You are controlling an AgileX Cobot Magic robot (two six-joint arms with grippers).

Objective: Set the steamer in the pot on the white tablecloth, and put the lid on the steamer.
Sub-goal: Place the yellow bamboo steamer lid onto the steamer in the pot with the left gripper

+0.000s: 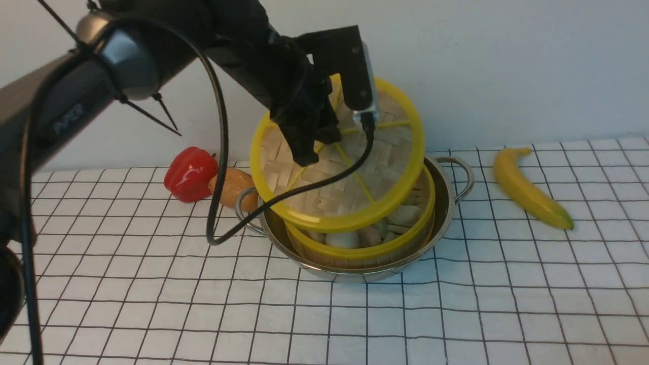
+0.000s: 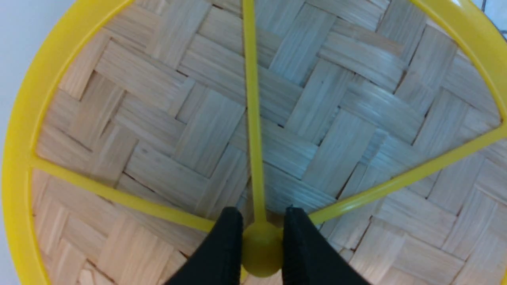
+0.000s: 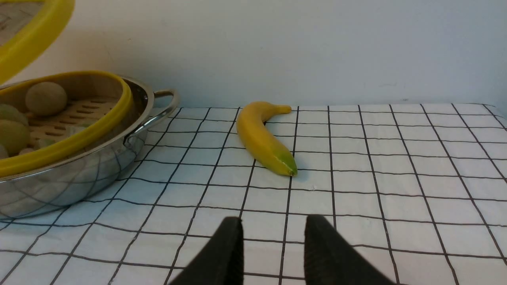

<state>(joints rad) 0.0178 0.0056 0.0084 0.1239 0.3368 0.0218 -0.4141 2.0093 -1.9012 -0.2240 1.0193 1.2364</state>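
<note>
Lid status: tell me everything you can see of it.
The lid is a flat round disc of woven bamboo strips with a thick yellow rim and thin yellow spokes meeting at a yellow centre knob. The left tool is shut on that knob, holding the lid tilted in the air above the steamer in the pot.

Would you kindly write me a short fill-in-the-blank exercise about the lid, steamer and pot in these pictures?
1. The left gripper holds the lid by its centre ____.
2. The steamer sits ____ the pot.
3. The banana lies on the robot's ____ side of the pot.
4. The right gripper is ____ and holds nothing.
Missing words: knob; inside; right; open.
</note>
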